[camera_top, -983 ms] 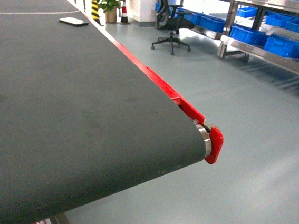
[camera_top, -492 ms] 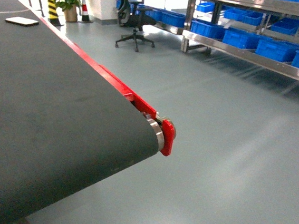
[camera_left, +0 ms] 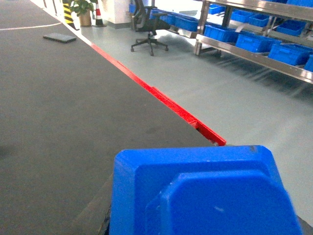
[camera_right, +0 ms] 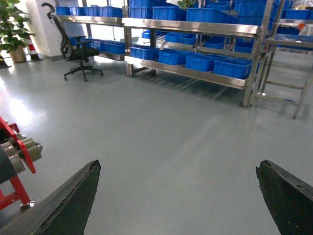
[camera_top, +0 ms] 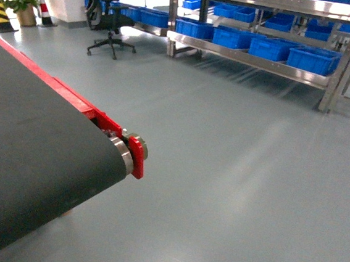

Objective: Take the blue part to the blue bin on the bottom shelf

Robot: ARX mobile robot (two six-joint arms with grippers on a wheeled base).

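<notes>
A: Blue part point(camera_left: 205, 196) first. Where?

B: Bottom of the left wrist view, filling it, right up against the camera. Above the dark conveyor belt point(camera_left: 63, 112), near its red edge point(camera_left: 161, 98). Not in any bin yet.

A: Look?

B: Solid blue moulded plastic, hard, slightly glossy. Bevelled corners, raised flat panel in the middle. A few faint scuffs.

A: Left claw?

B: Fingers hidden behind the part. Judged clamped on it, since nothing else holds it up there. Width of opening: cannot tell.

A: Right gripper point(camera_right: 178, 205)?

B: Spread wide, dark fingers point(camera_right: 73, 196) at both lower corners of its view, nothing between them.

A: Step?

B: Carry across to the rack. Bottom shelf point(camera_top: 244, 59) well apart, across open grey floor point(camera_top: 239, 174), a row of blue bins point(camera_top: 312, 59) on it. Target bin: cannot tell which.

A: Doing it well?

B: Keep the clamp firm and the part level while rolling. Swing clear of the red belt-end guard point(camera_top: 136, 157). Steer right of the office chair point(camera_top: 110, 32). Square up to the shelf front, go in low under the upper level, release only over a bin.
</notes>
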